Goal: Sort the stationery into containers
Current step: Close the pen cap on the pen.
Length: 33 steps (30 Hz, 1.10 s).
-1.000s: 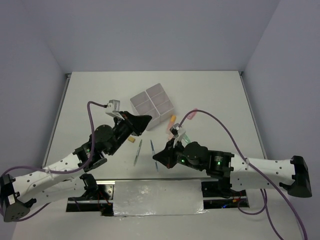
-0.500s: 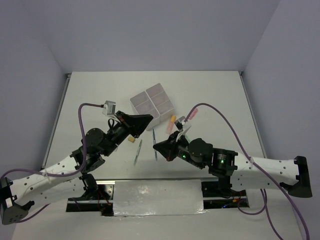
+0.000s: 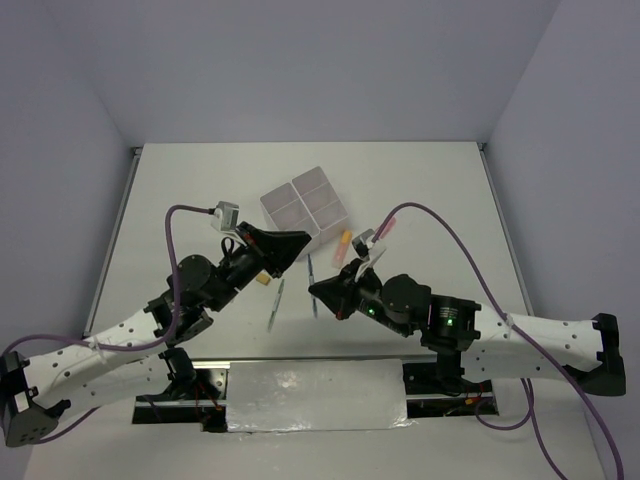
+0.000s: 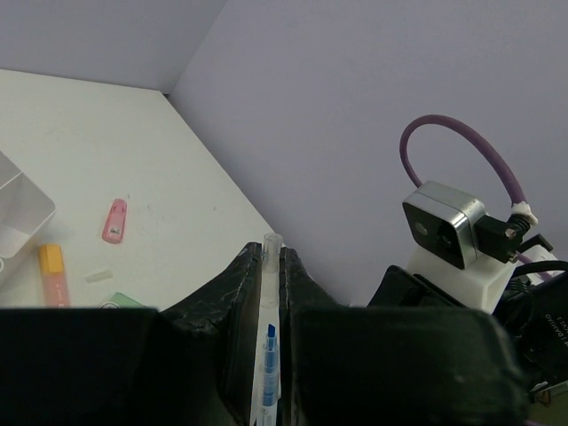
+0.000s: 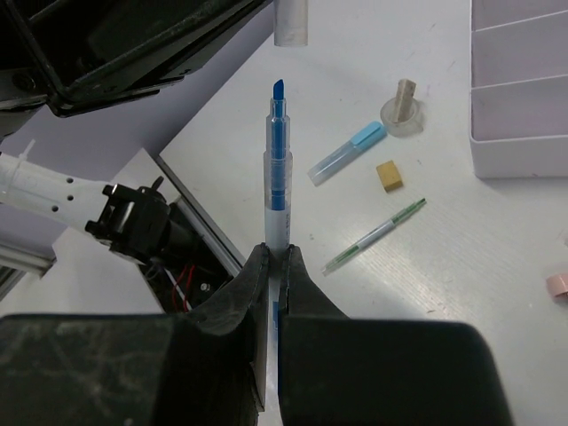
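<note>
Gripping, right gripper [image 5: 273, 251]: jaws clamped tight on the clear barrel of a blue pen [image 5: 279, 169], which is uncapped.
Left gripper [image 4: 271, 251]: pinched shut on a clear cap [image 5: 291, 22]. It's just ahead of the pen tip, with a small gap between them.
Where: both are held in the air over the middle of the bench [image 3: 430, 190], on the near-edge side of the organiser [image 3: 322, 235].
Risk: imo the cap sits a bit off the pen's line in the right wrist view. Pushing them together could catch the rim on the tip, smear ink, or twist the pen in the pinch.
Pen axis: runs roughly near edge to far edge, blue tip toward the far edge.
Loose stuff: tape roll [image 5: 404, 108], light-blue highlighter [image 5: 346, 153], tan eraser [image 5: 389, 175] and green pen [image 5: 374, 235] lie on the bench toward the near edge, left of middle.
</note>
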Each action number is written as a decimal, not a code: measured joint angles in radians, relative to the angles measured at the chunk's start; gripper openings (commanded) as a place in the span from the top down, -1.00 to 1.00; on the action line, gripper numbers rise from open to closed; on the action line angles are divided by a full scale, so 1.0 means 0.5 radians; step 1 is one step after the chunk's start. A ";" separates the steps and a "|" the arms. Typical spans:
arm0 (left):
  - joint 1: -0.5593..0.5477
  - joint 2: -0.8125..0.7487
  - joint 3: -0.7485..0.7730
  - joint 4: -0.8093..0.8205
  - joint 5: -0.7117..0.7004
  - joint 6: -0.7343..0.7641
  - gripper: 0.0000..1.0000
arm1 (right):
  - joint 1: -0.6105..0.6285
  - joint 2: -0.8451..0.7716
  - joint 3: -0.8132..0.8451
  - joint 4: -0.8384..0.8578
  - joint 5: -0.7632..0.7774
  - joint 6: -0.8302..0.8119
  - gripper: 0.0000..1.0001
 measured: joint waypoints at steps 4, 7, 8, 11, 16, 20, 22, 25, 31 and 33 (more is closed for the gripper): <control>0.000 0.002 -0.002 0.000 0.003 0.002 1.00 | 0.001 0.000 0.011 -0.016 0.019 0.000 1.00; 0.000 0.002 -0.005 0.006 0.011 0.002 1.00 | 0.001 0.000 0.015 -0.024 0.037 0.000 1.00; 0.000 0.002 -0.008 0.011 0.017 0.002 1.00 | 0.001 0.000 0.015 -0.027 0.043 0.000 1.00; 0.000 0.002 -0.021 0.028 0.032 0.002 1.00 | 0.001 0.000 0.016 -0.037 0.051 -0.002 1.00; 0.000 0.011 -0.024 0.050 0.047 0.002 1.00 | 0.002 0.001 0.038 -0.063 0.070 -0.006 1.00; 0.000 0.031 -0.026 0.055 0.053 0.002 1.00 | 0.002 0.001 0.049 -0.063 0.079 -0.006 1.00; 0.000 0.034 -0.027 0.057 0.053 0.002 1.00 | 0.002 0.001 0.050 -0.067 0.081 -0.006 1.00; 0.000 0.034 -0.027 0.057 0.053 0.001 1.00 | 0.003 0.001 0.051 -0.069 0.088 -0.006 1.00; 0.000 0.036 -0.036 0.069 0.070 -0.002 1.00 | 0.004 0.001 0.053 -0.082 0.110 -0.007 1.00; 0.000 0.036 -0.050 0.084 0.079 -0.002 1.00 | 0.004 0.001 0.053 -0.090 0.121 -0.007 1.00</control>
